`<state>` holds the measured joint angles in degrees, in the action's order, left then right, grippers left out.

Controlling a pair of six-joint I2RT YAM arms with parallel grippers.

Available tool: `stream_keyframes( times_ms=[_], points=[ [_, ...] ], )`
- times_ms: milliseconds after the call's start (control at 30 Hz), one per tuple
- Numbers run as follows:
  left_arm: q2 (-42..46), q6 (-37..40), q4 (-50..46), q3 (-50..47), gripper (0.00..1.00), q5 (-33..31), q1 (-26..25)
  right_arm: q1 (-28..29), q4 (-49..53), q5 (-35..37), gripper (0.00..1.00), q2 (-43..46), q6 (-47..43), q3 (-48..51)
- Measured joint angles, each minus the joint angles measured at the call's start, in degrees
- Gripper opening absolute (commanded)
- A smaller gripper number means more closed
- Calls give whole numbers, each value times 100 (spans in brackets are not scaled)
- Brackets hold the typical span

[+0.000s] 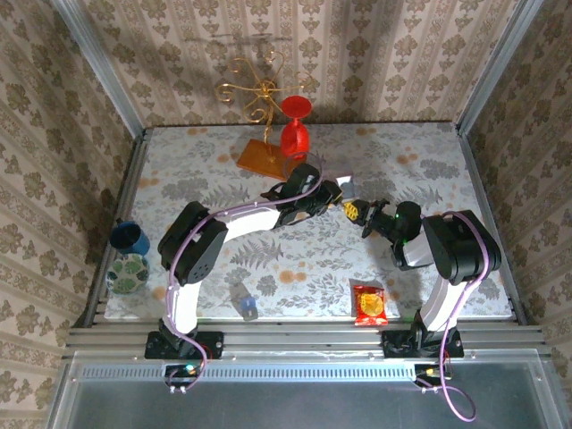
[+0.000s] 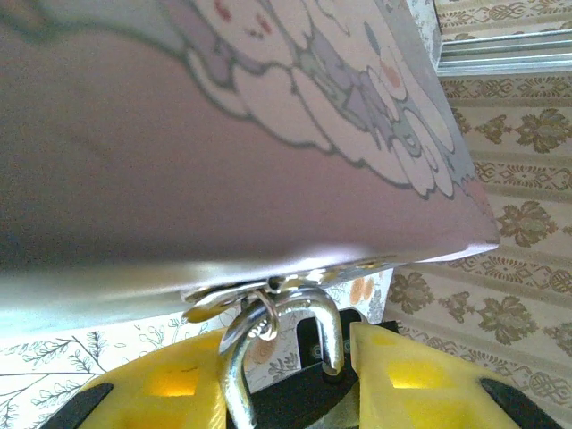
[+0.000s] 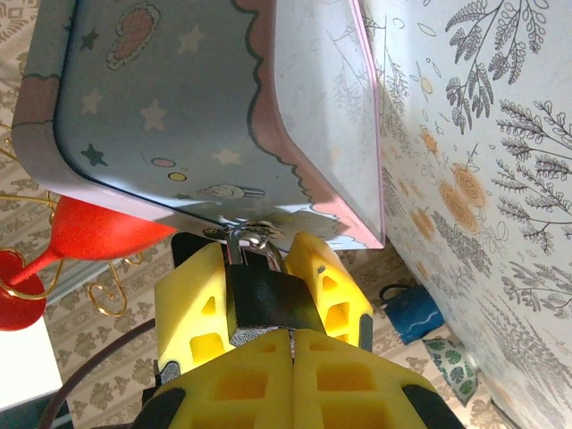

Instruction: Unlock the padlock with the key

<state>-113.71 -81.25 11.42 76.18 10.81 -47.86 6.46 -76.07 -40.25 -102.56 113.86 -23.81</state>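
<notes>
Both arms meet over the middle of the table [image 1: 402,170], and it is all about the box [image 3: 206,107]. The lid is down and closed, so what is inside cannot be seen. The padlock [image 3: 268,302] hangs from the hasp [image 2: 223,299] at the box's edge, silvery shackle through the loop, dark body below.

The left gripper [image 2: 286,353] has it: one yellow finger on each side of the body, pinching it. The right gripper [image 3: 290,338] points tip-first at the padlock's underside, pads pressed together and just touching it. Whether anything thin sits between those pads cannot be told.

At the left edge of the table, a blue cup [image 1: 130,237] stands just beside a green-patterned vase [image 1: 128,273]. What either holds cannot be made out. Near the front edge lies a small blue-capped bottle [image 1: 243,301], and well apart to the right lies a red packet [image 1: 371,304]. At the back stands a red goblet [image 1: 295,134], just beside an orange board [image 1: 262,155].
</notes>
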Motion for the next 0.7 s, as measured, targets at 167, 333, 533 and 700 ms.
stream_keyframes(
  times_ms=[167, 333, 533, 700],
  points=[
    [0, -4, 138, -4, 0, -17, 0, 9, 42, 63, 0, 133, 83, 7],
    [0, -4, 162, -48, 0, 74, -7, -11, -52, 76, 0, 170, 76, 190],
    [0, -4, 98, -122, 0, 195, -48, -20, -98, 22, 0, 168, 13, 358],
    [0, -4, 138, -120, 0, 142, -35, -42, -46, -120, 2, 105, -210, 190]
  ],
)
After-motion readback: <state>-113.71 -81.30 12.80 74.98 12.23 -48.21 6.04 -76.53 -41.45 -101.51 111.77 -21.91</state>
